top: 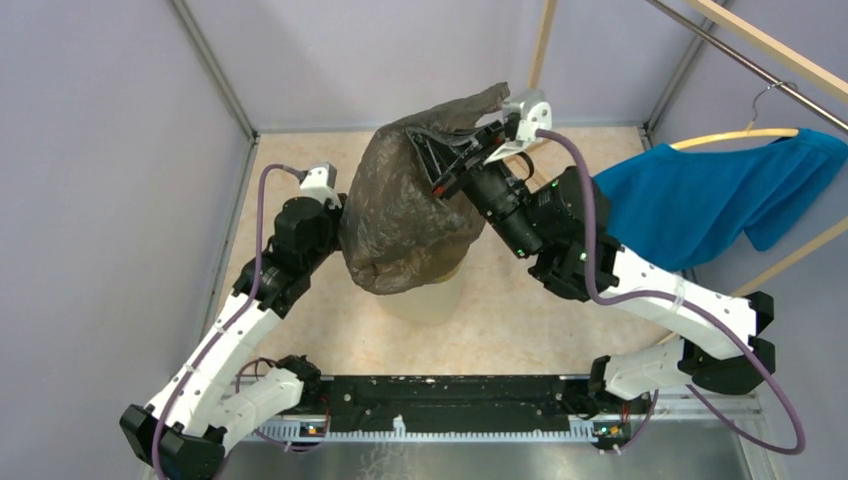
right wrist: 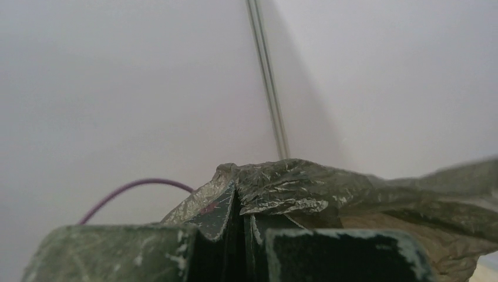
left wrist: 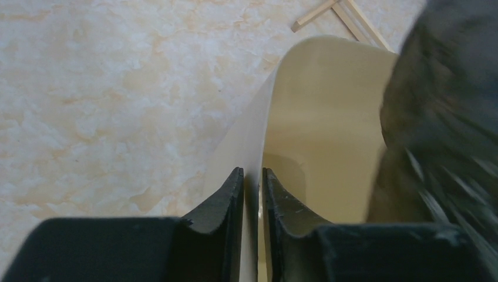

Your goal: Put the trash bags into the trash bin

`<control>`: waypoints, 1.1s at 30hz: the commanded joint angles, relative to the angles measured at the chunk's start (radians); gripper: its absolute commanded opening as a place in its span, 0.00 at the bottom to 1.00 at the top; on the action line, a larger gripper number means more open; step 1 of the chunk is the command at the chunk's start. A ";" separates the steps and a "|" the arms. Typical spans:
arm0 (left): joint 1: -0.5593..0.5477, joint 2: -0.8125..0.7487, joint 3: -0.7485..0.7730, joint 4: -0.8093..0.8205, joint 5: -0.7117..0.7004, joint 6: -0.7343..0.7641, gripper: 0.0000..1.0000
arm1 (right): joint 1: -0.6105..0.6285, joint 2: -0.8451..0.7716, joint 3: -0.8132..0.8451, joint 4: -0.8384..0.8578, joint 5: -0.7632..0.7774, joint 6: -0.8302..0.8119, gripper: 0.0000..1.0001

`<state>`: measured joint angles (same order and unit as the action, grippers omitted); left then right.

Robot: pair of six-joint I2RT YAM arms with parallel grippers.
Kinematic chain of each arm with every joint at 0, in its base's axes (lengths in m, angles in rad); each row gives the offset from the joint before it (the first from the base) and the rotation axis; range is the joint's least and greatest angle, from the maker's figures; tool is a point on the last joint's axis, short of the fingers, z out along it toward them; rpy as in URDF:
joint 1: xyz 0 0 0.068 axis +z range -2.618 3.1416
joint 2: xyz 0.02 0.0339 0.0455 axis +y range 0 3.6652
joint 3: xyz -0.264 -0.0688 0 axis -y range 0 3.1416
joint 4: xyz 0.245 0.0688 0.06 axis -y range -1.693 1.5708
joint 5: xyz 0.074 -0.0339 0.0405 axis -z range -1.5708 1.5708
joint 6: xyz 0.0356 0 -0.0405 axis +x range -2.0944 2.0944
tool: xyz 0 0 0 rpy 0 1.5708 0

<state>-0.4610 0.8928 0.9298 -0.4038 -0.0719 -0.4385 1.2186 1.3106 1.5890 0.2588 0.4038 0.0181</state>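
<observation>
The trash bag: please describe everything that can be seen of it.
The trash bag is thin, wrinkly, semi-transparent plastic, dark grey-brown. It hangs as a puffed bundle; the right end effector is shut on its upper edge, which sticks up as a crumpled flap. Its lower end is at the mouth of the cream trash bin, hiding most of the rim.

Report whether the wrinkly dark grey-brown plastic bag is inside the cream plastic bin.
Mostly out: the right gripper holds the bag up over the bin; whether its lower end dips inside, cannot tell.
</observation>
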 commanded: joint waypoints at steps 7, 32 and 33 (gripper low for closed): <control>-0.008 -0.065 0.015 0.003 -0.048 0.012 0.54 | -0.067 -0.137 -0.228 -0.020 0.189 0.001 0.00; -0.008 -0.508 0.101 -0.018 0.427 0.068 0.99 | -0.077 -0.024 -0.149 0.085 -0.189 0.200 0.00; -0.008 -0.502 0.101 -0.023 0.452 0.058 0.99 | -0.077 -0.018 -0.137 0.099 -0.215 0.230 0.00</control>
<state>-0.4656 0.3679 1.0397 -0.4431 0.1696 -0.3450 1.1484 1.2770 1.3640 0.2420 0.3374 0.1295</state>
